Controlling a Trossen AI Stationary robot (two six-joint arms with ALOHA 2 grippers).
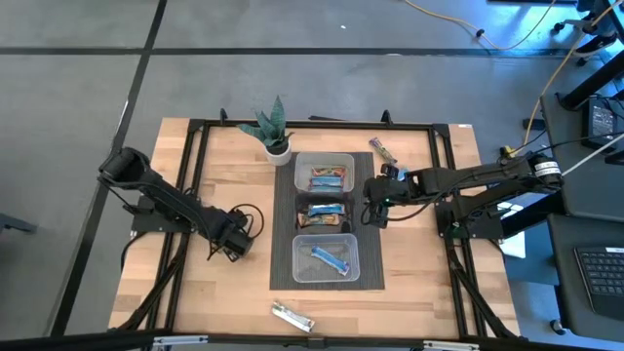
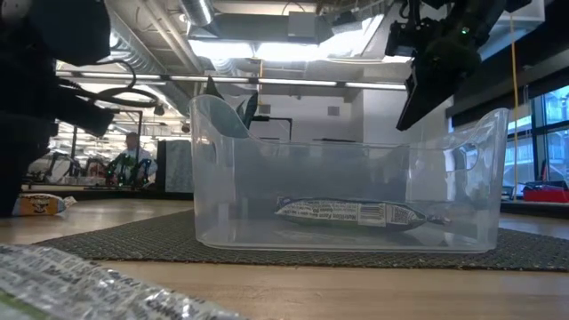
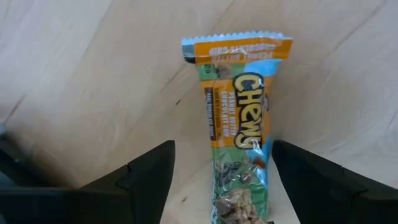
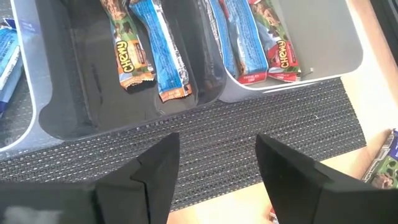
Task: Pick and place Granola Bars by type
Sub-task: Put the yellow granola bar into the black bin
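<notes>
An orange-and-green granola bar (image 3: 239, 124) lies flat on the wooden table left of the mat. My left gripper (image 3: 224, 146) points down over it, open, one finger on each side of the bar's lower half; whether either touches it I cannot tell. In the high view this gripper (image 1: 231, 244) hides the bar. My right gripper (image 1: 375, 212) hovers open and empty over the mat's right edge (image 4: 249, 124), beside the middle bin (image 1: 324, 213). Three bins hold bars: the far bin (image 1: 324, 174), the middle one, and the near bin (image 1: 327, 258) with a blue bar (image 1: 331, 259).
A potted plant (image 1: 273, 132) stands at the far edge beside the far bin. One loose bar (image 1: 385, 151) lies on the table at the far right, and a silver bar (image 1: 292, 317) near the front edge. Bare wood stretches left of the mat.
</notes>
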